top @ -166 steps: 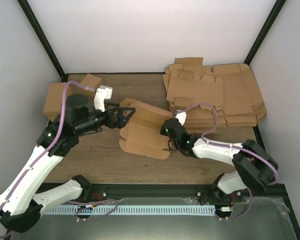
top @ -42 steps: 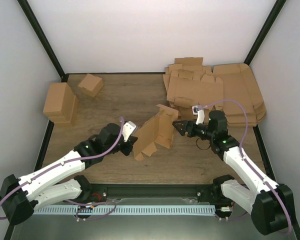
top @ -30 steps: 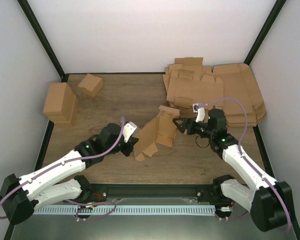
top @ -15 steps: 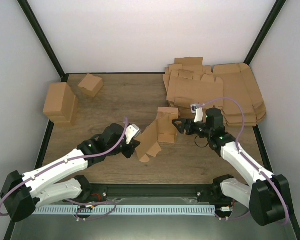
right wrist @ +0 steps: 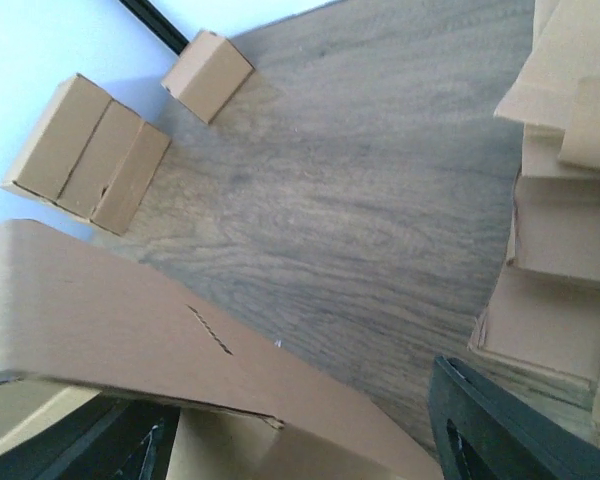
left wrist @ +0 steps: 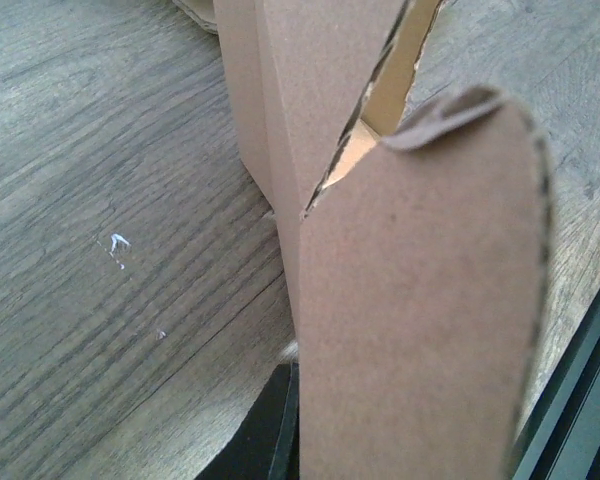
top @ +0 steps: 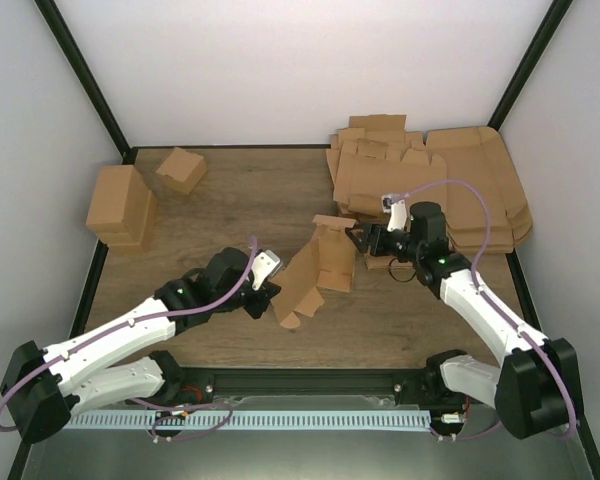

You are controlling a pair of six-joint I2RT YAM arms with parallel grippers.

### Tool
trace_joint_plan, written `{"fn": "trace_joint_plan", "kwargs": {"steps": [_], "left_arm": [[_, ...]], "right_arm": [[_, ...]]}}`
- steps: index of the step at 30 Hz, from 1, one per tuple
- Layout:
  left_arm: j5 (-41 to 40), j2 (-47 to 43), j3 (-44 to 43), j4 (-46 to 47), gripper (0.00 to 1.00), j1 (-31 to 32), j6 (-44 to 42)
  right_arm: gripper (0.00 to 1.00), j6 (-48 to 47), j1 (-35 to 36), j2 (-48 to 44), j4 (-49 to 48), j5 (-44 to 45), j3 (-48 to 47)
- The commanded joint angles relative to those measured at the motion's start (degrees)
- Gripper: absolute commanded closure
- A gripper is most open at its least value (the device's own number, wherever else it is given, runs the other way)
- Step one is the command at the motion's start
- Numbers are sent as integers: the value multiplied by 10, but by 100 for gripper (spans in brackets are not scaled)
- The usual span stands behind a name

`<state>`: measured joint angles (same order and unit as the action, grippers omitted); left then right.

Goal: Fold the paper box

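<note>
Left wrist, paper box (left wrist: 410, 300) blocks left claw (top: 269, 297)

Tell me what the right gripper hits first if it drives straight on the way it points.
The paper box. The right gripper points left at its upright wall, and the wrist view shows cardboard close in front of the open gripper, so contact would likely come almost at once.

Paper box (top: 318, 268): your plain brown die-cut cardboard, partly folded, stands on edge near the middle of the table (top: 230, 205). Its panels rise at differing angles, leaving an open gap between them. A rounded flap (left wrist: 420, 300) with a corrugated cut edge juts toward the table's near edge.
</note>
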<state>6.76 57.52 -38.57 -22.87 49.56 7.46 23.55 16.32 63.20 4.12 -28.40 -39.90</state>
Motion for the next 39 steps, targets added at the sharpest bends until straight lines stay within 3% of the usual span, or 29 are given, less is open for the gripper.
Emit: {"fn": "trace_joint_plan", "kwargs": {"steps": [1,8,13,18,23,26,33,39], "left_arm": [[11,-1,-17,-9,96,5,-6],[14,7,-26,-10,96,8,-4],[41,-4,-51,-13,65,7,1],[48,-34,-105,-32,25,7,35],[37,-39,-175,-54,7,1,96],[49,-26,-216,-59,5,-30,129],[220,90,-251,-23,7,-185,144],[325,235,-266,12,11,-220,118]], "right_arm": [[30,-5,-3,18,9,-25,-17],[30,-12,-4,-10,0,-43,24],[31,-20,-4,-29,-12,-63,49],[31,-38,-4,-53,-26,-67,71],[31,-49,-3,-56,-27,-72,79],[31,-55,-3,-60,-27,-75,81],[31,-65,-3,-67,-22,-72,81],[32,-71,-3,-67,-15,-70,77]]}}
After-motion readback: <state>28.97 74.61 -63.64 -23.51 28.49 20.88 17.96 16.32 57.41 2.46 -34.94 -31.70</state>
